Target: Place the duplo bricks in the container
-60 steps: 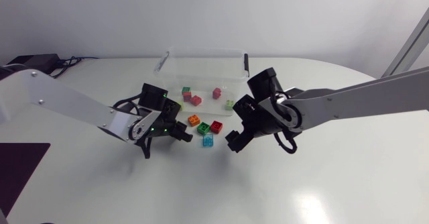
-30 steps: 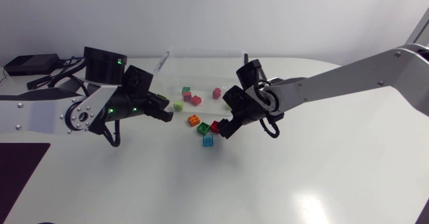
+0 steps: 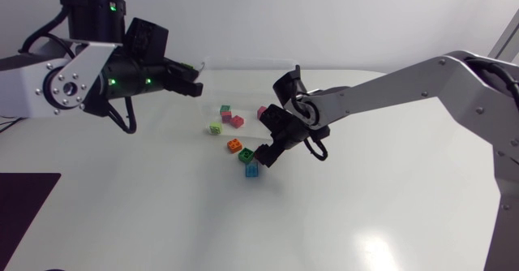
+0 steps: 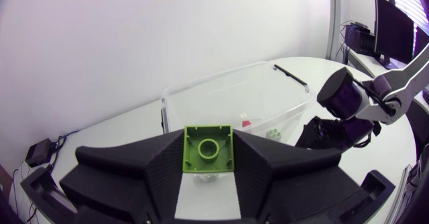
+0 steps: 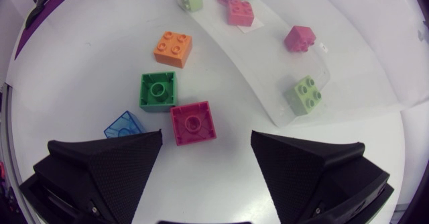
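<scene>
Label (image 5: 322, 47) on container (image 5: 362, 76) unreadable; left gripper (image 4: 208, 143) holds a green brick (image 4: 209, 154), right gripper (image 5: 206, 139) gapes wide.

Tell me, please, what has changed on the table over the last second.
The left tool rose from the table beside the loose bricks and swung up toward the container, shut on a green brick. The right tool moved in over the red brick, open. The orange brick and the blue brick stayed put.
</scene>
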